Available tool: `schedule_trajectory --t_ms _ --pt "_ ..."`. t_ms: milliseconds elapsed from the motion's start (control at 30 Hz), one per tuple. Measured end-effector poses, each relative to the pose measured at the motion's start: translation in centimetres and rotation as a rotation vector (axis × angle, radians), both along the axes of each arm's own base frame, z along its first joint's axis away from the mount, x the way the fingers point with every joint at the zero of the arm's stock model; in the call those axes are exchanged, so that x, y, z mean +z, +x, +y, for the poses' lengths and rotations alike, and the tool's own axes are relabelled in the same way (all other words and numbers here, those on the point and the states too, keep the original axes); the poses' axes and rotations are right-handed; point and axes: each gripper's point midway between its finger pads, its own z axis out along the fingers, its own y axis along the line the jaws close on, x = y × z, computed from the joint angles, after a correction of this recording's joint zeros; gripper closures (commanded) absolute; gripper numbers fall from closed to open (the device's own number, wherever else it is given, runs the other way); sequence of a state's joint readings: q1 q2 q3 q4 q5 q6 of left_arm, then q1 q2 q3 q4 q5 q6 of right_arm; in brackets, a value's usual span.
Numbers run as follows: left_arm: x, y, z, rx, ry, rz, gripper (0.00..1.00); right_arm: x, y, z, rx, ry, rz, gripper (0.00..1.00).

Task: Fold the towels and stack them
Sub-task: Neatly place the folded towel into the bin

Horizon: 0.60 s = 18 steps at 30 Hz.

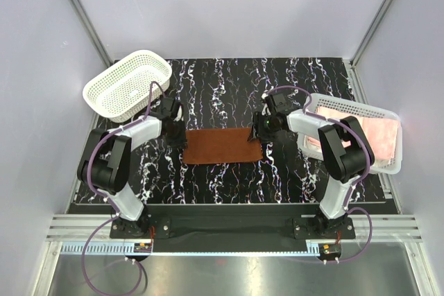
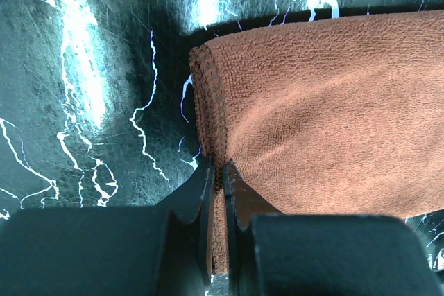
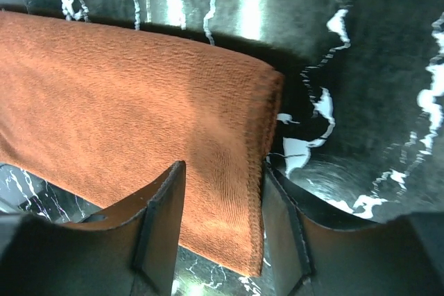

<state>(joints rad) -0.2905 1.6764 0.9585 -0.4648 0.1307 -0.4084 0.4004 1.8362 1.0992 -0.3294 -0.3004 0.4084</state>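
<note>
Lying folded, one brown towel, two baskets

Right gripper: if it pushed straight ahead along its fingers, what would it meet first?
The rust-brown towel: its folded edge lies between the open fingers of the right gripper, so it would probably press into the cloth at once, then the black marbled table beneath. Depth is hard to judge.

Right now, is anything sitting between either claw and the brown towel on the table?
Nothing visible stands in the way. The left claw is pinched shut on the left edge of the rust-brown towel, and the right claw has its jaws open astride the towel's right edge.
</note>
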Motion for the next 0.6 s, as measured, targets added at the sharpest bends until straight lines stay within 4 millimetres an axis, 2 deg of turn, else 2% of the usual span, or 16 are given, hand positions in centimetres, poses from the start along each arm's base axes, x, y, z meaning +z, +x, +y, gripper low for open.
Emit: schedule_trajectory --t_ms 233,367,400,500,600 --pt "-0.1 -0.1 0.0 0.014 -0.008 -0.009 0.93 -0.3 -0.3 0.8 0.023 0.015 -0.018 0.59" --pt "0.0 -0.1 0.0 0.02 -0.014 -0.021 0.93 -0.6 -0.6 0.7 0.019 0.018 -0.022 0.74" --pt "0.0 -0.1 0.0 0.023 -0.015 -0.022 0.93 -0.7 -0.7 0.7 0.017 0.02 -0.02 0.83" --pt "-0.1 -0.1 0.0 0.029 -0.017 -0.021 0.94 -0.8 -1.2 0.6 0.014 0.022 -0.012 1.0" --pt "0.0 -0.1 -0.1 0.033 -0.023 -0.021 0.94 -0.8 -1.4 0.3 0.008 0.01 -0.003 1.0"
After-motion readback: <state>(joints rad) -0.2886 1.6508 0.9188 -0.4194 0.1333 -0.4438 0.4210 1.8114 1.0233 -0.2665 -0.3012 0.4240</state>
